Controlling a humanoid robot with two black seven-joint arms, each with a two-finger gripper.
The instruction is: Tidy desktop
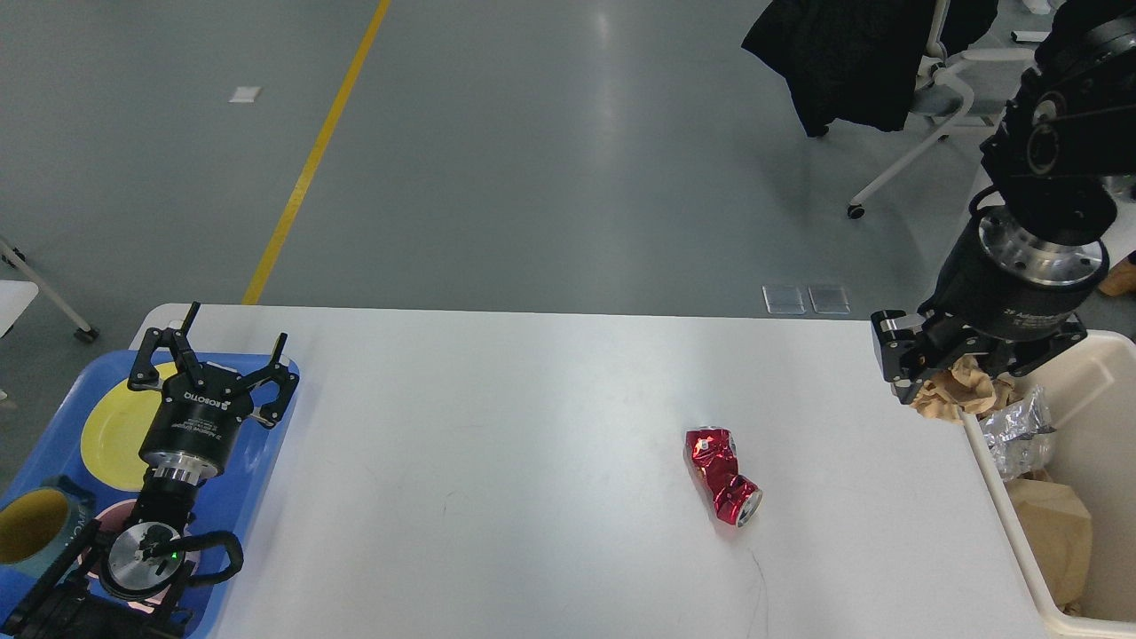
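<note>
right gripper (954, 390) pinching paper wad (954, 393) over bin (1105, 355) rim | left gripper (211, 366) spread | risk: wad drops outside, release too early

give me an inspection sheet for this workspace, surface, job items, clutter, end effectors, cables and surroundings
Surface: the desktop, white, mostly bare.
Job's things: crushed red can lying on its side on the desktop; crumpled brown paper held at the desktop's right edge, beside the cream bin, which holds foil and brown paper.
Clutter: blue tray at left with a yellow plate and a teal cup.
End effectors: left end effector open above the tray, empty; right end effector shut on the crumpled brown paper.
Cables: black cable loop on the left arm.
Surroundings: grey floor, yellow floor line, office chair draped in black cloth.
</note>
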